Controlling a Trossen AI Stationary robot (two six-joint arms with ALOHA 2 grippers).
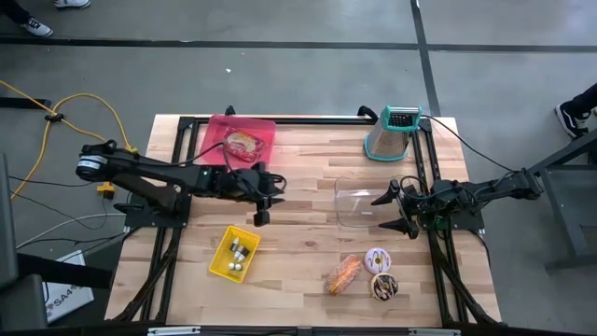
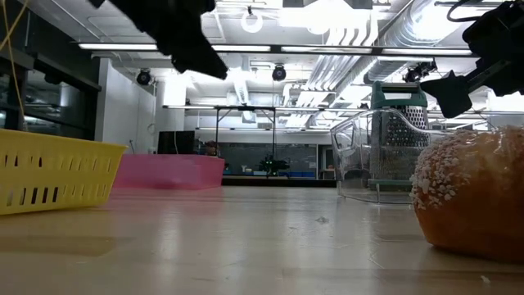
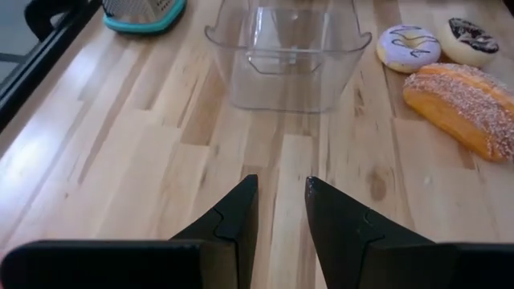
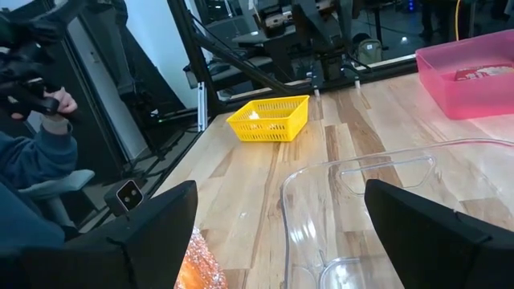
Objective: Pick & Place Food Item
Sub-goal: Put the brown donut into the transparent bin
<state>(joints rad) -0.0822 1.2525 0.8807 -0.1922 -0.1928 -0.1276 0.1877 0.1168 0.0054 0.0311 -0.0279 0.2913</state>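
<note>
High view shows the wooden surface point(image 1: 298, 243) with the left end effector point(image 1: 262, 198) hanging over its middle-left part, between the pink tray point(image 1: 244, 140) at the far edge and the yellow basket point(image 1: 233, 253) nearer the front. From the left wrist view its two dark fingers point(image 3: 233, 221) stand close together with a narrow gap between them, and nothing sits in that gap; bare wood lies beneath.

Ahead of those fingers stands a clear plastic container point(image 3: 287, 56), empty as far as one can see. Off to its side lie the food items: a sugared pastry point(image 3: 466, 104), a white-iced donut point(image 3: 408, 46) and a chocolate-iced donut point(image 3: 472, 40), grouped near the front right of the surface in the high view, well apart from the left end effector. The pink tray holds some flat food item point(image 1: 242, 143) that is too small to name. Small objects lie in the yellow basket.

A metal grater point(image 1: 395, 133) with a teal base stands at the far right corner.

The right end effector point(image 1: 395, 211) waits at the right side, just beside the clear container, its fingers spread wide and holding nothing. In the right wrist view a person's sleeve and hand point(image 4: 56, 100) show beyond the surface.
</note>
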